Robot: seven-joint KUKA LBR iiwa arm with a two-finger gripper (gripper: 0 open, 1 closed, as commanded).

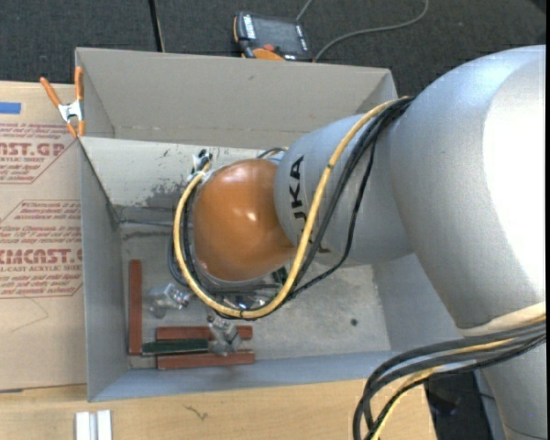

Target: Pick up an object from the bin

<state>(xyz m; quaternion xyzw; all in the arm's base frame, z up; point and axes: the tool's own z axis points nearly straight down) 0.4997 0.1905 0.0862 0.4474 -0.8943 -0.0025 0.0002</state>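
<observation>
My gripper (223, 331) reaches down from under the arm's wrist into the bin's front left part. Its tip is over a cluster of flat sticks lying side by side near the front wall: a red-brown stick (188, 334), a dark green stick (176, 346) and a second red-brown stick (204, 360). I cannot tell whether it touches them. A small shiny crumpled piece (165, 299) lies just left of the gripper.
Another red-brown stick (135, 305) lies lengthwise along the bin's left wall. The arm and its orange cover hang over the bin's middle and hide what is under them. Bare bin floor shows at the right.
</observation>
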